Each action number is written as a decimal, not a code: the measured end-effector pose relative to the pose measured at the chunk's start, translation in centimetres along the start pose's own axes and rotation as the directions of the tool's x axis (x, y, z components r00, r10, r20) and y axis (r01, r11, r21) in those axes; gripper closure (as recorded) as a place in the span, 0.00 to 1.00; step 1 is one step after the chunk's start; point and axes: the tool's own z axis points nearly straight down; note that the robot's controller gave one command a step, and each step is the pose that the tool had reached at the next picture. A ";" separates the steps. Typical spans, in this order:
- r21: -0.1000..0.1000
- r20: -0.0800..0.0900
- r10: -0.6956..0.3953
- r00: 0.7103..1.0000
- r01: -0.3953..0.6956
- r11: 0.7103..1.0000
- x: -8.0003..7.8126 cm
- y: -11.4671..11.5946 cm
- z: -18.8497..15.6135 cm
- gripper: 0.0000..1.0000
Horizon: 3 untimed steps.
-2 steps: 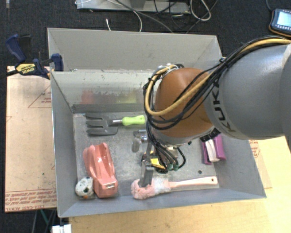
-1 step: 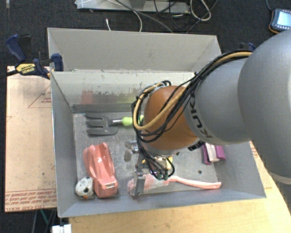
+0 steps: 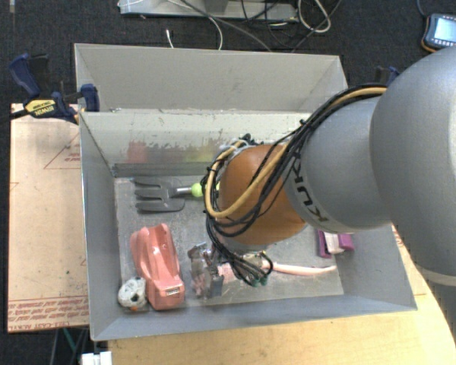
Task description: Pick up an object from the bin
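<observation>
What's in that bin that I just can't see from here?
In the camera view:
- Grey toy fork with green handle: handle end behind the arm's orange cover.
- Purple plastic block: partly behind the grey arm.
- Small white lump: too small to identify.

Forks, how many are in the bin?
1. The grey fork lies in the upper-left part of the bin, its green handle disappearing behind the arm. The arm may hide others.
</observation>
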 end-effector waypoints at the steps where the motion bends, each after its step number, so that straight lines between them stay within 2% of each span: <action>1: 0.000 0.000 0.000 1.000 0.000 1.000 0.0 0.0 0.0 1.00; 2: -0.001 -0.010 -0.006 1.000 0.006 1.000 0.4 -0.1 -1.5 1.00; 3: -0.004 -0.007 -0.213 0.977 0.213 0.977 -4.2 -0.4 -1.3 1.00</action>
